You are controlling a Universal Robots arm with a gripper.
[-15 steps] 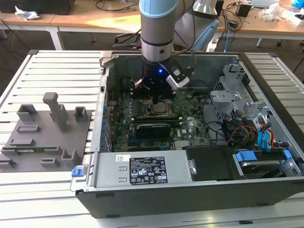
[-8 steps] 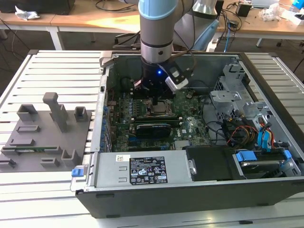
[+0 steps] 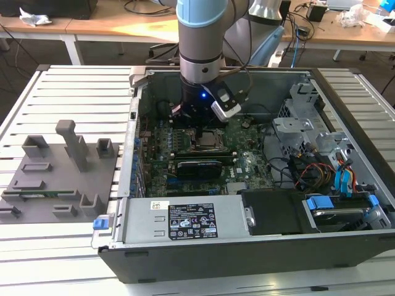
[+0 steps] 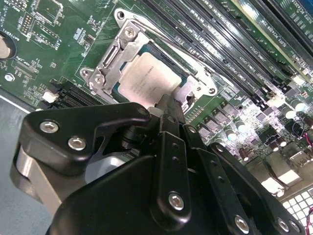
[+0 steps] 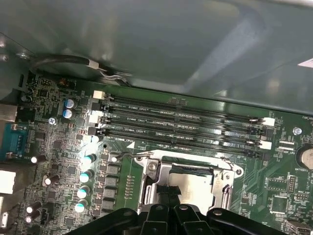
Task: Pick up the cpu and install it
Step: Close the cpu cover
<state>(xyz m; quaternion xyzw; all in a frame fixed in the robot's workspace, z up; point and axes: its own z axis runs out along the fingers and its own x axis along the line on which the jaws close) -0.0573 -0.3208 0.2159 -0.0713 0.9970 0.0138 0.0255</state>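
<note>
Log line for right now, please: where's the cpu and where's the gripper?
cpu: lying in socket frame | gripper: low inside case, tip at cpu's edge | contact: cannot tell

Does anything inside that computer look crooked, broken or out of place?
Nothing stands out. As far as it shows, the chip lies flat and square inside its metal socket frame on the green board, with no visible damage around it.
</note>
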